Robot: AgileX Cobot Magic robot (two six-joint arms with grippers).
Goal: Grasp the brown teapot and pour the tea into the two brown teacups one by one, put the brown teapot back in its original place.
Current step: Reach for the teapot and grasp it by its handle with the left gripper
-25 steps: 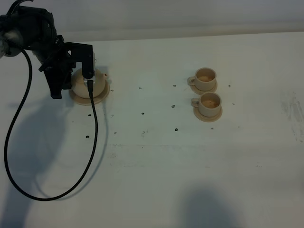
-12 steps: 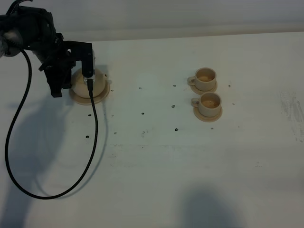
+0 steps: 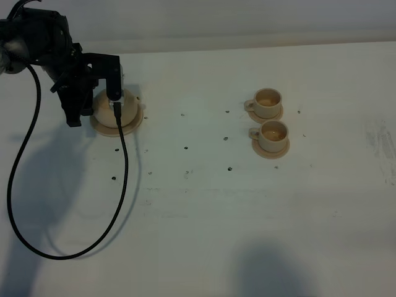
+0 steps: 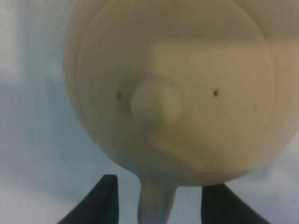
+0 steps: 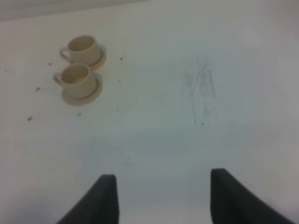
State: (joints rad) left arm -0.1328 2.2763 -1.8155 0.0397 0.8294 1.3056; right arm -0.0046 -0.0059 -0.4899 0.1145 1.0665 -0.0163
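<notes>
The brown teapot [image 3: 128,106] stands upright on its wide saucer [image 3: 125,127] at the far left, partly hidden by my left arm. My left gripper [image 3: 86,108] is at the teapot's handle side. In the left wrist view the lid and knob [image 4: 155,103] fill the picture, and the handle [image 4: 156,205] lies between the two spread fingers [image 4: 105,201] without touching them. The two brown teacups [image 3: 268,102] [image 3: 273,135] sit on small saucers at the right, with brown tea in them. They also show in the right wrist view [image 5: 82,45] [image 5: 76,78]. My right gripper [image 5: 161,203] is open and empty.
A black cable [image 3: 25,185] loops from the left arm over the table's left side. Small dark specks [image 3: 185,148] dot the white table between the teapot and the cups. A grey scuff [image 3: 380,145] marks the right edge.
My left arm has shifted very slightly up and away from the teapot. The teapot stays on its saucer and the cups have not moved.
</notes>
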